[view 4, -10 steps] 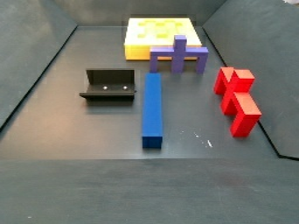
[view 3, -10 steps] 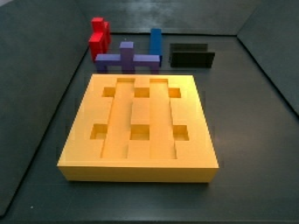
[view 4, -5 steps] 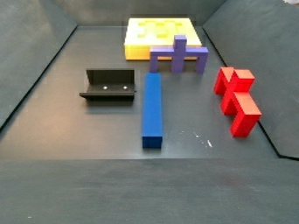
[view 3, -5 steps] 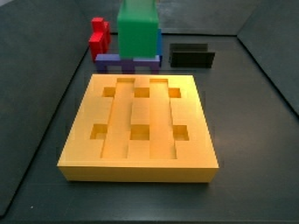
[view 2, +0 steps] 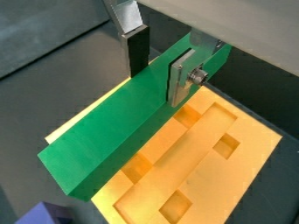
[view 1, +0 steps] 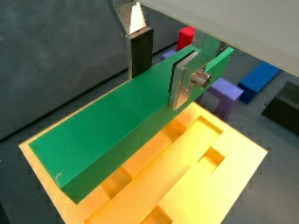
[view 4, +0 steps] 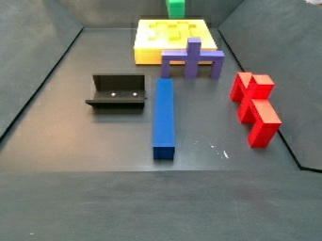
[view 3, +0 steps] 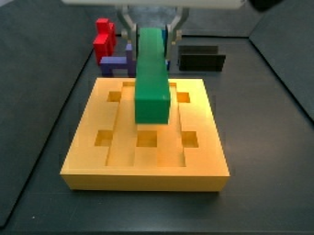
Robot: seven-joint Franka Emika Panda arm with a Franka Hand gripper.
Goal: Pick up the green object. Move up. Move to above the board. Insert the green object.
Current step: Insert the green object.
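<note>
My gripper (view 3: 150,26) is shut on the green object (view 3: 151,78), a long green bar held level above the board (view 3: 86,138) and running along its middle row of holes. In both wrist views the bar (view 1: 117,127) (view 2: 117,122) sits between a dark pad and a silver finger plate (view 1: 184,79), with the gripper (view 1: 162,63) (view 2: 158,61) clamped near its middle. Below it lies the yellow-orange board (view 1: 198,188) (view 2: 216,166) with its square holes. In a side view only the bar's tip (view 4: 176,8) shows behind the board (view 4: 157,40).
A purple piece (view 4: 193,61) stands at the board's end. Beyond it lie a blue bar (view 4: 165,115), a red stepped block (view 4: 255,106) and the dark fixture (view 4: 117,92). In a side view the red block (view 3: 105,41) and fixture (view 3: 203,58) are behind the board.
One second ago neither gripper nor green bar was in view. Half a second ago the bar appeared high above the board; now it hangs over the board's middle.
</note>
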